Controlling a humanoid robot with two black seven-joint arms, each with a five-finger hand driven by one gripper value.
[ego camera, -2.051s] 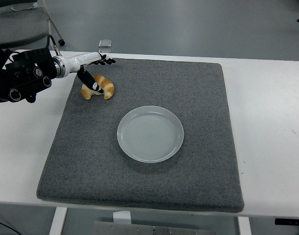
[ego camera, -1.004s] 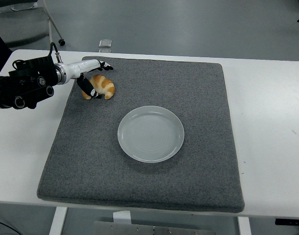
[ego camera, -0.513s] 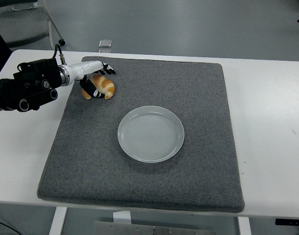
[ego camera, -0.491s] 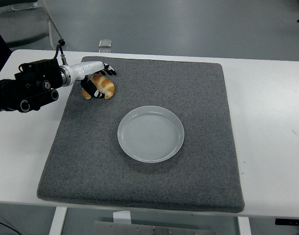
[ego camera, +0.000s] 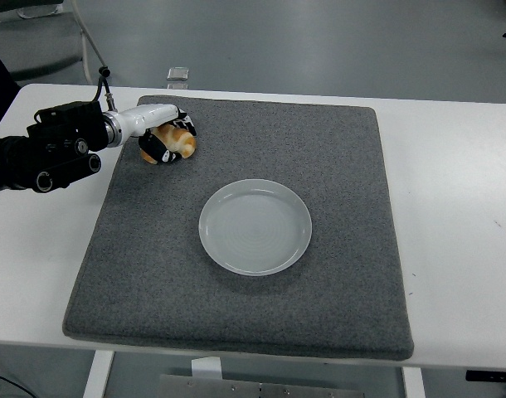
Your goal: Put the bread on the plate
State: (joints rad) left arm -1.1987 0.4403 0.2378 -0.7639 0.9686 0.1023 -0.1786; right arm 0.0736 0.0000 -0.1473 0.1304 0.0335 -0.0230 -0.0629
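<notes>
While on mat, hand (ego camera: pixel 166 131) around bread (ego camera: pixel 177 145)

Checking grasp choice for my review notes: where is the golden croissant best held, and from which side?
Across its thick middle, from above and the left, as the left robot hand does: the golden croissant lies flat on the grey felt mat, horns tapering thin.

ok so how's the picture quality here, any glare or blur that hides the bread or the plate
Head view: lighting is soft and even, shadows faint. The plate has a mild sheen but no harsh glare and looks sharp against the gray mat. The bread is small and partly hidden by the left hand, so its detail is soft; no obvious motion blur.
</notes>
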